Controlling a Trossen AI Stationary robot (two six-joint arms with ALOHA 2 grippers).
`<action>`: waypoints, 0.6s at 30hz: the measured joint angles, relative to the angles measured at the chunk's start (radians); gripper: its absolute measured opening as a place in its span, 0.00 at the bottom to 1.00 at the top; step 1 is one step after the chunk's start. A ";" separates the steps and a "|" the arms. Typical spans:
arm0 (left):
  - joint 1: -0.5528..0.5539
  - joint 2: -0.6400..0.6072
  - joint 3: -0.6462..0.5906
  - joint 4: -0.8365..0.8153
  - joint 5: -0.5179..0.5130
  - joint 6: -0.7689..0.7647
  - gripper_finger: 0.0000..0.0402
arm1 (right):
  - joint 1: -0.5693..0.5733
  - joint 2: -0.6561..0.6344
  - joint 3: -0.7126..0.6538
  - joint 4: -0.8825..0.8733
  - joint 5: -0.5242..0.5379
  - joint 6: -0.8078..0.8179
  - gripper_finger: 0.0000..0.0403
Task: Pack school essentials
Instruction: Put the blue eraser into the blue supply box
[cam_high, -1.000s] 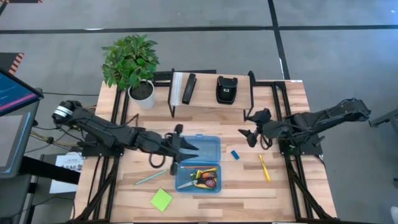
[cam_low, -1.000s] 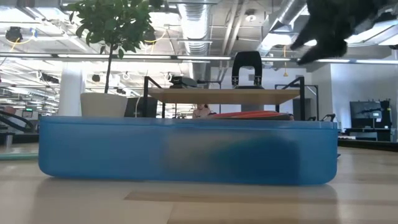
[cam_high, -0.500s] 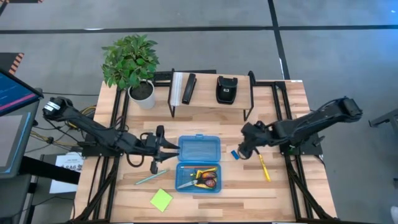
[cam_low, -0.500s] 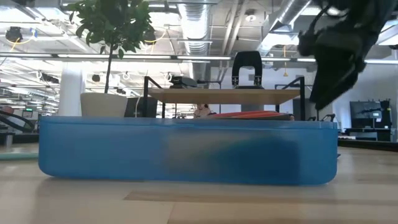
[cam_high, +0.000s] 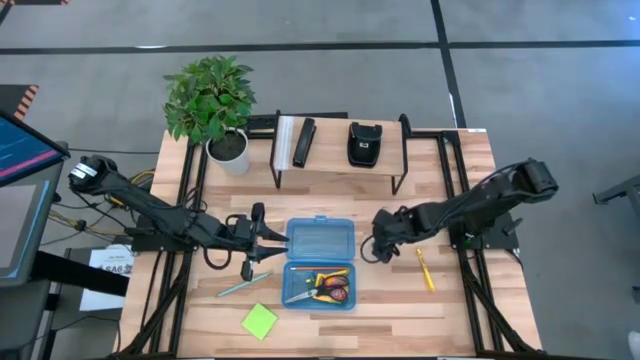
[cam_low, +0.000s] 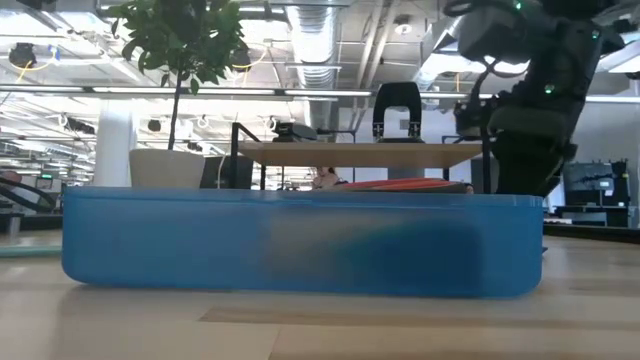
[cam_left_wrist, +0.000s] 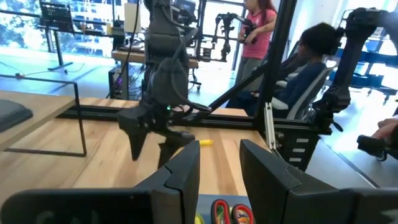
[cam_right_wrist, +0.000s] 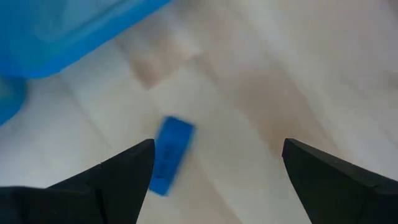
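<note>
Blue eraser (cam_right_wrist: 169, 154) lies on the table at 3 o'clock of the blue case (cam_high: 319, 262); right gripper (cam_high: 377, 247) hovers above, fingers spread. Off-centre risk: one finger may flick it away. Left gripper (cam_high: 262, 240) waits parted at the case's 9 o'clock.

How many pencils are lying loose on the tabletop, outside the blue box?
2. A teal pencil lies left of the blue box, near the left gripper. A yellow pencil lies to its right. Others may be inside the box.

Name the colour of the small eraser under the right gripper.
Blue: the small rectangular eraser shows best in the right wrist view, between the right gripper's fingers.
</note>
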 joint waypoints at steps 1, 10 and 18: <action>0.000 0.000 0.000 -0.002 0.001 0.000 0.25 | 0.011 0.019 0.011 0.009 -0.001 -0.013 0.92; 0.000 0.000 0.000 -0.006 0.002 0.000 0.25 | 0.033 0.164 0.095 -0.010 0.004 -0.002 0.92; 0.000 0.000 0.000 -0.027 0.003 0.000 0.25 | 0.034 0.242 0.114 -0.046 0.008 0.036 0.91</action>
